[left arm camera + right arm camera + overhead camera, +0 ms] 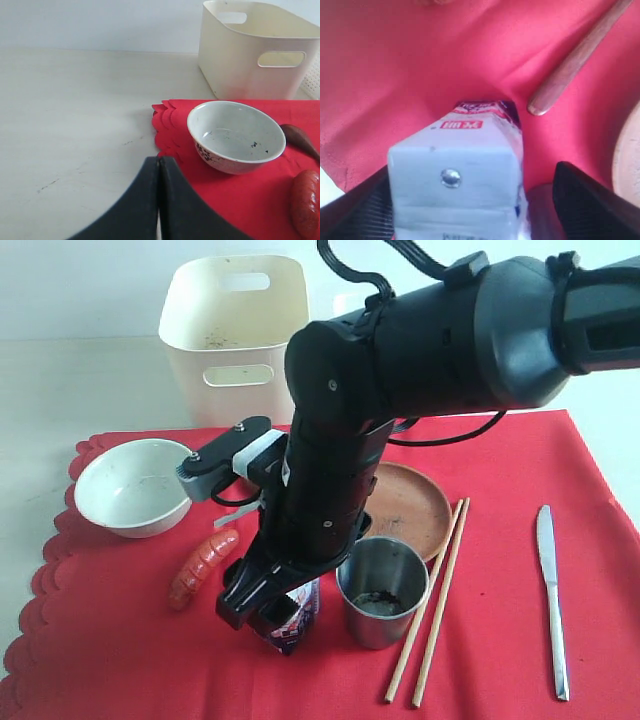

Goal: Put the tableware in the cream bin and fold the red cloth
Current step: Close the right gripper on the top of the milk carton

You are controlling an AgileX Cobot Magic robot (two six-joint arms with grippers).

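The red cloth (100, 660) covers the table with tableware on it. A pale bowl (133, 485) (235, 135) sits by its scalloped edge, in front of the cream bin (235, 335) (255, 55). The wooden plate (410, 505), steel cup (383, 590), chopsticks (435, 605) and knife (550, 600) lie further right. A dark spoon (300, 140) (575, 65) lies beside the bowl. My right gripper (270, 610) (470, 200) is open, straddling a milk carton (465, 170). My left gripper (159, 161) is shut and empty, over the cloth's edge.
A red sausage (203, 568) (306, 202) lies between the bowl and the carton. A white lattice basket (314, 80) stands beside the cream bin. The right arm hides the middle of the cloth. Bare pale tabletop (75, 110) lies beyond the scalloped edge.
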